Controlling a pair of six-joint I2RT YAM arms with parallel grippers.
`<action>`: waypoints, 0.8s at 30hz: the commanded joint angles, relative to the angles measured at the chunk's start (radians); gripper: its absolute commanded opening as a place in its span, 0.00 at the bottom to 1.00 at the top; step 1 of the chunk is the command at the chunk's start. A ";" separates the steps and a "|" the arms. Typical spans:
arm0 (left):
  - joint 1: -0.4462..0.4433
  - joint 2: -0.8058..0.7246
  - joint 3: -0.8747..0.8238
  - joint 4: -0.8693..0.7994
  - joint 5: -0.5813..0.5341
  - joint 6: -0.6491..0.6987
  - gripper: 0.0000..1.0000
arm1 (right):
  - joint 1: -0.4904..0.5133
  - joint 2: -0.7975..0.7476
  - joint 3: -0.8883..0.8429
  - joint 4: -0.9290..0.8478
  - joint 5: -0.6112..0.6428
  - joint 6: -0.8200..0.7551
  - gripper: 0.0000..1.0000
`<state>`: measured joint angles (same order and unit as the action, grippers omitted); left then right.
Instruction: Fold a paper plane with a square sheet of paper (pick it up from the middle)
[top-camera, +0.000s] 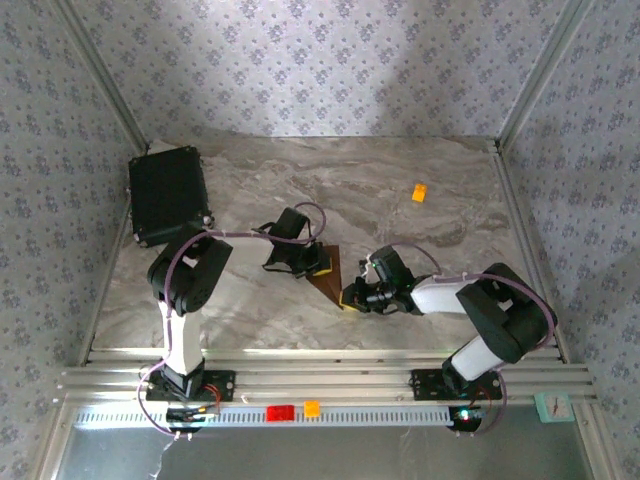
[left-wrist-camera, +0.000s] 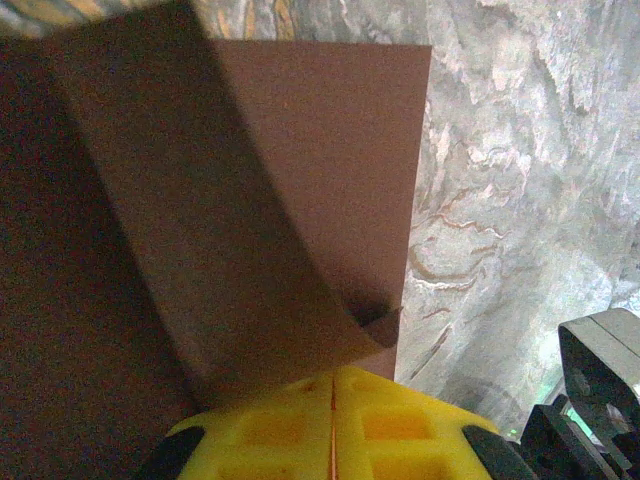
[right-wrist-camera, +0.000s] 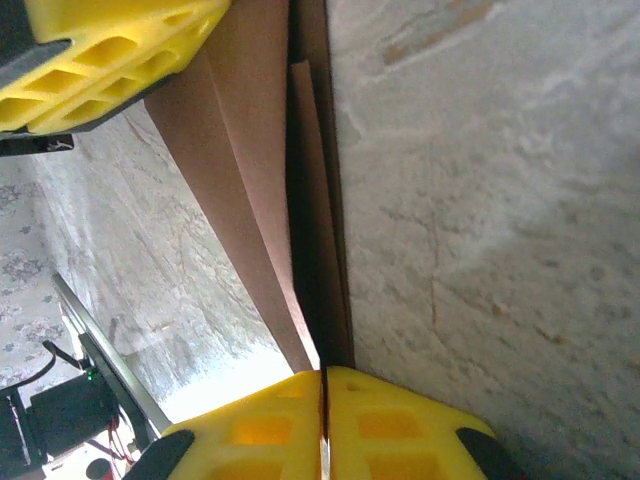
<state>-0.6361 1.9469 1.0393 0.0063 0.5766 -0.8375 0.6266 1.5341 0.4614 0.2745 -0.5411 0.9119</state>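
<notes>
Brown and part-folded, the square sheet of paper (top-camera: 326, 268) is pinched from one end. The left tool (left-wrist-camera: 333, 385) is closed on a raised flap at its tips, and the right tool (right-wrist-camera: 323, 385) is still slightly open around the layered edge just ahead of it. This looks like an early fold. Next, the flap needs laying flat on the surface (right-wrist-camera: 480, 200) and creasing.
</notes>
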 joint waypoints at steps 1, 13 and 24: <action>-0.006 0.033 -0.003 -0.060 -0.035 0.005 0.09 | 0.010 -0.015 -0.023 -0.106 -0.003 -0.002 0.08; -0.010 0.035 -0.004 -0.055 -0.034 0.002 0.09 | 0.013 -0.047 -0.034 -0.122 -0.001 -0.002 0.11; -0.010 0.037 -0.010 -0.051 -0.033 -0.001 0.09 | 0.033 -0.041 -0.019 -0.217 0.008 -0.045 0.08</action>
<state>-0.6441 1.9472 1.0393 0.0017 0.5850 -0.8383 0.6411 1.4937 0.4473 0.2081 -0.5373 0.8986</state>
